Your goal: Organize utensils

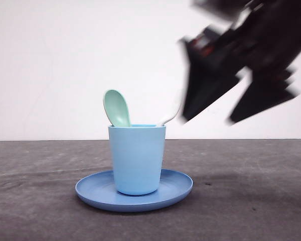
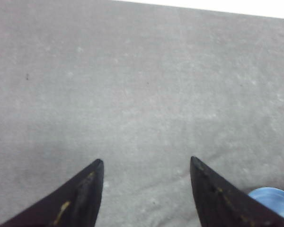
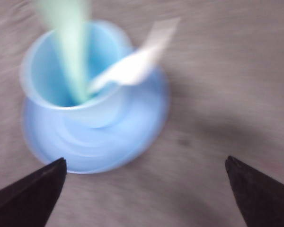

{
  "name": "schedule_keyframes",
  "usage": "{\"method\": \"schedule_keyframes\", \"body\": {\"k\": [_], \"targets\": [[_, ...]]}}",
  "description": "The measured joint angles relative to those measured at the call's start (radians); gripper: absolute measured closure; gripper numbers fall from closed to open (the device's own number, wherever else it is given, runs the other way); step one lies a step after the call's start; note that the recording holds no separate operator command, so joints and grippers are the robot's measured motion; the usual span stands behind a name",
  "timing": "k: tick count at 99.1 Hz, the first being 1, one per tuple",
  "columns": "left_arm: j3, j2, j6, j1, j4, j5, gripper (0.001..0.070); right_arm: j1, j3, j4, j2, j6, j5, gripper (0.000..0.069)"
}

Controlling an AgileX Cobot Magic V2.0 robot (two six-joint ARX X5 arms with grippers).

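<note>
spoon (image 1: 116,107): pale mint-green plastic, smooth, soft satin sheen on the bowl
fork (image 3: 132,64): white plastic, smooth; blurred, finer finish cannot be told
cup (image 1: 137,158): light blue plastic, smooth, matt to faintly satin
plate (image 1: 176,187): blue plastic, smooth, low sheen along the rim
table (image 2: 142,85): dark grey, matt, finely grained and slightly rough, like felt or textured mat
right gripper (image 1: 210,108): black, matt, hard-looking; blurred
left gripper (image 2: 146,189): black, matt fingers with scuffed yellowish marks
</note>
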Motion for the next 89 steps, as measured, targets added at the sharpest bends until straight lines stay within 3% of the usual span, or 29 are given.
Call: {"method": "schedule_keyframes", "body": {"k": [34, 62, 89], "targets": [[0.000, -0.076, 0.025, -0.033, -0.033, 0.020, 0.0362, -0.347, 0.100, -0.330, -0.320, 0.023, 0.009, 0.0012], [-0.065, -0.208, 0.041, -0.078, -0.098, 0.009, 0.0362, -0.528, 0.166, -0.524, -0.332, 0.005, 0.000, 0.0012], [-0.130, -0.296, 0.041, -0.079, -0.104, -0.008, 0.0362, -0.546, 0.166, -0.539, -0.308, -0.011, -0.018, 0.0012]]}}
